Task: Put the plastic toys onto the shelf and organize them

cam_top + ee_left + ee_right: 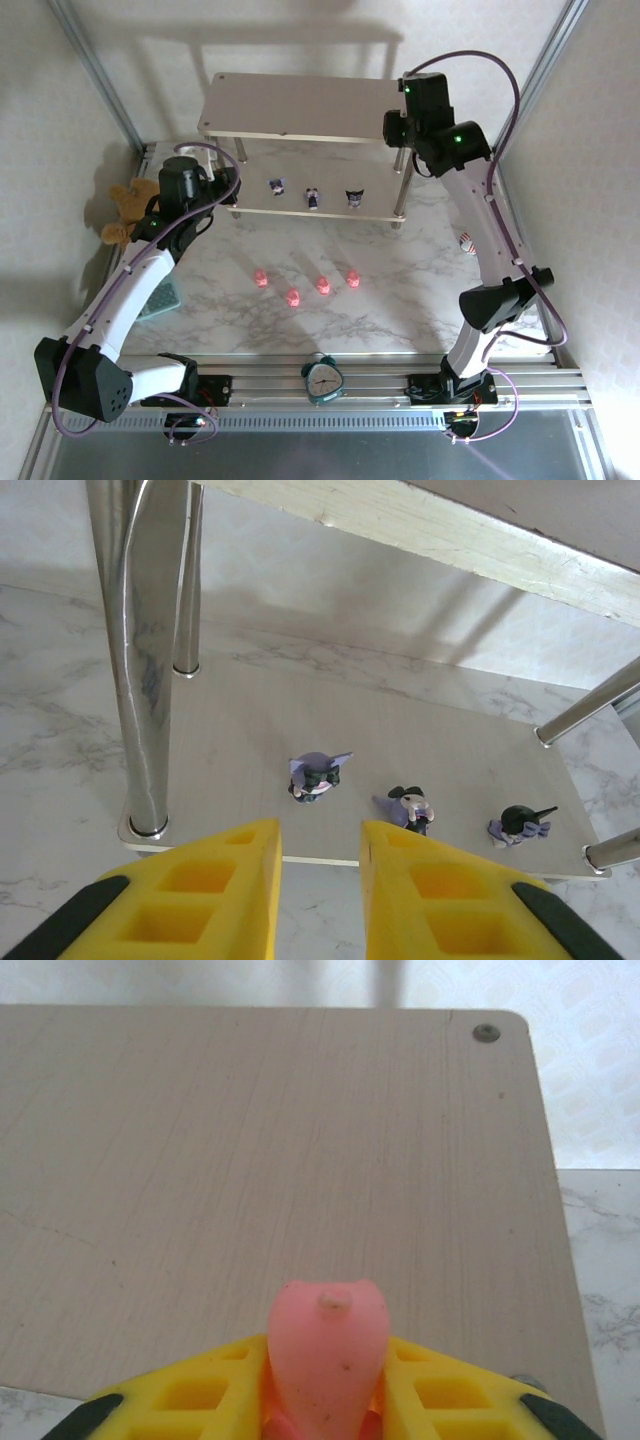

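Four pink pigs (323, 285) on the table (420, 300), by my count. Where is the fifth?

In my right gripper (326, 1380). Its jaws are clenched on the fifth pig (328, 1335), which I hold over the top board (250, 1160) of the shelf (300, 105), near that board's right-hand end. I cannot tell whether the pig touches the board.

And your left gripper?

My left gripper (320, 850) is held high beside the shelf's left front leg (140, 680). Its jaws are parted with nothing between them, and they face the lower board (400, 740).

What stands on that board?

Three purple-and-white figurines (318, 776), in a row near its front edge, each apart from the next. The four pigs sit in a loose cluster on the table in front of the shelf, clear of both my arms.
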Robot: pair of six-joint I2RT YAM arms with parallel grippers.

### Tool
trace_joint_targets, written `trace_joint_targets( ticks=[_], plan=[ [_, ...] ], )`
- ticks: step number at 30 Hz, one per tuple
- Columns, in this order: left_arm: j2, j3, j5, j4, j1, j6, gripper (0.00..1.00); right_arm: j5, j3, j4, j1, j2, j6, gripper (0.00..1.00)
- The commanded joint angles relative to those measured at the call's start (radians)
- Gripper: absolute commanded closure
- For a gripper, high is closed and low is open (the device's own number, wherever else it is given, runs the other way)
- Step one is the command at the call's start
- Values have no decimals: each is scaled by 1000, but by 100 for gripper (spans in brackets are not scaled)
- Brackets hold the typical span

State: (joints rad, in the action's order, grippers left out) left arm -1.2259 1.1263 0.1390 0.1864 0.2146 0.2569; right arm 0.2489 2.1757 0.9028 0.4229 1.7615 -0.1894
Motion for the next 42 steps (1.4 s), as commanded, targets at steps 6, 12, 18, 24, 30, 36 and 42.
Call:
trace_joint_targets(
  ticks=[6,12,18,24,30,36,42],
  plan=[
    [-11,19,14,21,-13,-16,72,-20,37,-13,-12,34,4,68],
    [-11,16,11,25,-20,-21,72,-17,45,-16,-15,61,-4,67],
    [-8,18,14,31,-28,-24,72,-3,49,-57,-18,89,-23,67],
    [1,20,10,45,-37,-31,71,-6,75,-65,-19,125,-33,64],
    [5,16,11,47,-43,-33,70,-14,73,-73,-18,131,-44,54],
    [5,20,13,46,-44,-30,70,-28,72,-88,-19,122,-51,37],
    [15,22,6,51,-47,-30,70,-20,50,-146,-19,73,-53,21]
  ],
)
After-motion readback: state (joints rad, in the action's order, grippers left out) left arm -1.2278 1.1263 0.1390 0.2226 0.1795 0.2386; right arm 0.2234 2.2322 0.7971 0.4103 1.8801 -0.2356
